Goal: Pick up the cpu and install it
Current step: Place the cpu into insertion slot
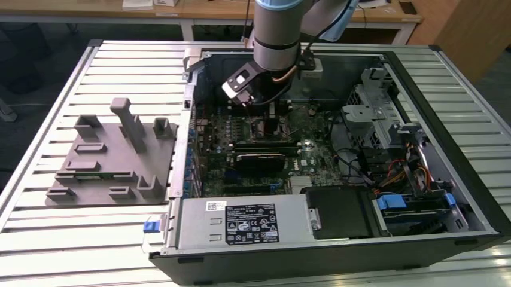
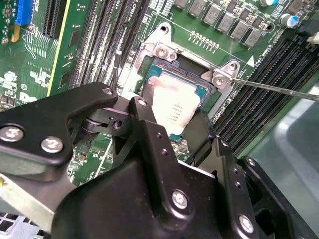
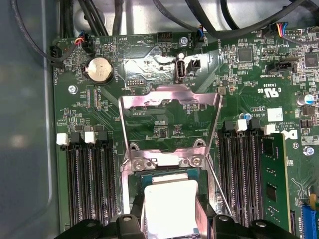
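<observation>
Over the open socket point(image 3: 164, 160), the end effector point(image 3: 169, 226) straddles the cpu point(image 3: 169, 199) lying in it; whether it pinches the cpu I cannot tell. Installing seems in hand, calling for level, square seating.

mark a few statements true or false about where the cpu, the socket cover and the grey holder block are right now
1. The cpu is at the socket, under the gripper. True.
2. The metal load plate is shut over the cpu. False: it stands open, leaving the cpu uncovered.
3. The grey holder block sits inside the computer case. False: it lies on the slatted table outside the case, at the exterior view's left.
4. A coin cell sits on the motherboard. True.
</observation>
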You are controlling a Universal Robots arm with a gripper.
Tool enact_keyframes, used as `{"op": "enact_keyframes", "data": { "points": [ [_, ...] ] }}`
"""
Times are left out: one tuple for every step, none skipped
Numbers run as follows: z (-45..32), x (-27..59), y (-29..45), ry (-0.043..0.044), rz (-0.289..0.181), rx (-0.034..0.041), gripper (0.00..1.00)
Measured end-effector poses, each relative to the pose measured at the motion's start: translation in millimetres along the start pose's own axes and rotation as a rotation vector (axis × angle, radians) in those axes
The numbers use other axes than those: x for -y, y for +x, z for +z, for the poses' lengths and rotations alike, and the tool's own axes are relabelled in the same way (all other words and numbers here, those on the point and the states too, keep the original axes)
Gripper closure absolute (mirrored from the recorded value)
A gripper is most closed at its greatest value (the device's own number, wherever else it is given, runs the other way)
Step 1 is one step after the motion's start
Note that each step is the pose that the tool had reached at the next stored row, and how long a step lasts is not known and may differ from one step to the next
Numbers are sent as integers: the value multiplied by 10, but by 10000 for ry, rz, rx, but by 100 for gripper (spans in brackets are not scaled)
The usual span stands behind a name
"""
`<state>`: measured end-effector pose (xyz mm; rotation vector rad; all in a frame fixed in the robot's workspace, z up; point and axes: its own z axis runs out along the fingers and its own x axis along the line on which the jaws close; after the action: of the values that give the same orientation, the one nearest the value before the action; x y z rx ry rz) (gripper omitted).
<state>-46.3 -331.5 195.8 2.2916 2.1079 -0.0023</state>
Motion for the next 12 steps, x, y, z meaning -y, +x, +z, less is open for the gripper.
{"op": "enact_keyframes", "data": {
  "points": [
    [0, 3, 1, 1, 26, 0, 49],
    [0, 5, 3, 2, 52, -2, 49],
    [0, 5, 4, 4, 72, -6, 49],
    [0, 5, 5, 4, 80, -10, 49],
    [0, 5, 5, 4, 81, -12, 49],
    [0, 5, 6, 3, 81, -13, 49],
    [0, 5, 6, 3, 82, -14, 49],
    [1, 5, 6, 3, 82, -14, 49],
    [0, 5, 6, 3, 82, -14, 49],
    [0, 5, 6, 3, 82, -15, 49],
    [0, 5, 6, 3, 82, -14, 49],
    [0, 5, 6, 3, 82, -15, 49]
  ]
}}
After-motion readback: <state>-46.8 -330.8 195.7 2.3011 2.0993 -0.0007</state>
